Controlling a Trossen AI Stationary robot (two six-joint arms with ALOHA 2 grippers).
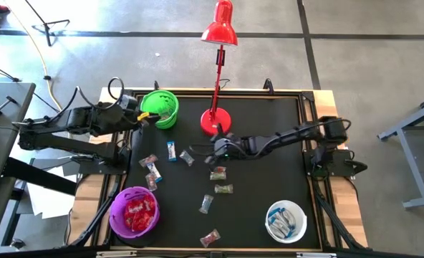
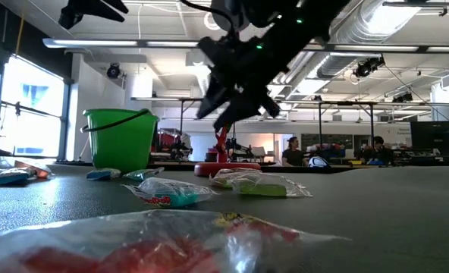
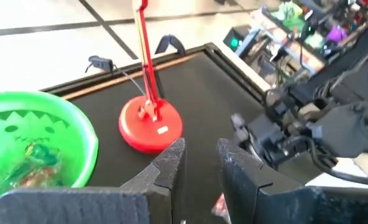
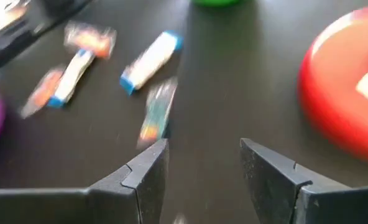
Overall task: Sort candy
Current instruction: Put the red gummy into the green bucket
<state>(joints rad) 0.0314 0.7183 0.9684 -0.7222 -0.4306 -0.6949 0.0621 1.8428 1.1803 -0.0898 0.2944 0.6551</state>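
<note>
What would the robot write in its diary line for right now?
left gripper: open, empty, beside green bowl | right gripper: open, empty, above mat near greyish-green candy | red lamp base: beside it

Red desk lamp (image 1: pixel 218 72) standing at the far side of a black mat (image 1: pixel 269 165). Green bowl (image 1: pixel 160 109) just beside its base, purple bowl (image 1: pixel 134 212) and white bowl (image 1: pixel 286 221) at the near corners.

Bare mat right of the red lamp base (image 1: pixel 215 122), out to the table's far corner. Blocked just in front of the base by the right gripper (image 1: pixel 213 149), jaws apart, with loose candy (image 1: pixel 188 158) scattered beyond; green bowl (image 1: pixel 160 108) close on its left
</note>
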